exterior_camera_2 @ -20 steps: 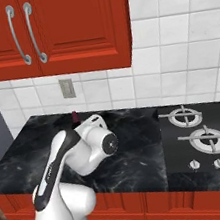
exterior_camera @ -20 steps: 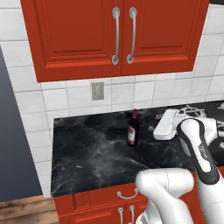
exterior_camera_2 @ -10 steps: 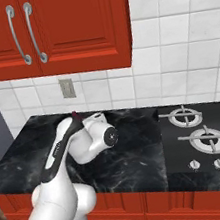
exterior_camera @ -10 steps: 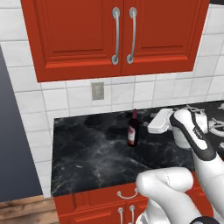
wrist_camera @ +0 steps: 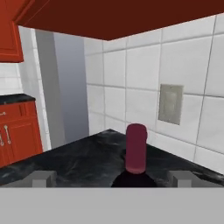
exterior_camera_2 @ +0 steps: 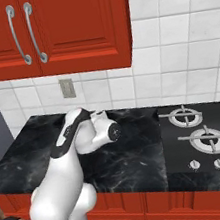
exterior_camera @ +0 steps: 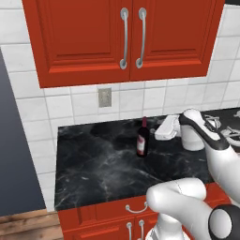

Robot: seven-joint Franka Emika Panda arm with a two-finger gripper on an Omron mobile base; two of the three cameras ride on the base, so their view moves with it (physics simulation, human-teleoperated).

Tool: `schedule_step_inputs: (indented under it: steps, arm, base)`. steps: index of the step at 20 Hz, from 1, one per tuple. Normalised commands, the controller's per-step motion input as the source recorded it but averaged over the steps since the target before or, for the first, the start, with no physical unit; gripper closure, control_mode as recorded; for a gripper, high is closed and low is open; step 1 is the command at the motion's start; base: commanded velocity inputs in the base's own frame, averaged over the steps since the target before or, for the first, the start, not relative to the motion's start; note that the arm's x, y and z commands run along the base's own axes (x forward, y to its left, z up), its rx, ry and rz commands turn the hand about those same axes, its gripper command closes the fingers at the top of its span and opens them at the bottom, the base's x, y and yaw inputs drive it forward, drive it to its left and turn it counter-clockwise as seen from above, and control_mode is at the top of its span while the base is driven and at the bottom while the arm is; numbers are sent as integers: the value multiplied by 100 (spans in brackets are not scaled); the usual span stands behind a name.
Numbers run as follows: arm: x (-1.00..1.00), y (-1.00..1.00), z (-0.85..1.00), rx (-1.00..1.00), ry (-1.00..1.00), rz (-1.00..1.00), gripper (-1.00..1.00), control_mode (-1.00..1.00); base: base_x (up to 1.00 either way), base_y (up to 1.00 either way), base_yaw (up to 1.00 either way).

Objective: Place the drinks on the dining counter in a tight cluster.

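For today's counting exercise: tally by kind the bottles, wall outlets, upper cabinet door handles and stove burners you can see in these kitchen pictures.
Dark wine bottle with red label: 1
Grey wall outlet: 1
Silver upper cabinet door handles: 2
Round stove burners: 3
Total: 7

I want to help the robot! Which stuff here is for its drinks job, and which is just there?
For the job: wine bottle, gripper.
Just there: wall outlet, stove, upper cabinets.
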Motion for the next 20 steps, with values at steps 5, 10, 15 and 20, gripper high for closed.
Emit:
schedule_step_inputs:
  steps: [5,10,15,20]
  arm:
    - [26,7,-6,0,-1,6,-100,-100]
    - [28,3,-10,0,-1,5,-100,-100]
    - [29,0,-19,0,0,4,-100,-100]
    - [20,3,-11,0,-4,4,-100,-100]
  base:
    - [0,0,0]
    - [0,0,0]
    - [0,0,0]
    - [0,0,0]
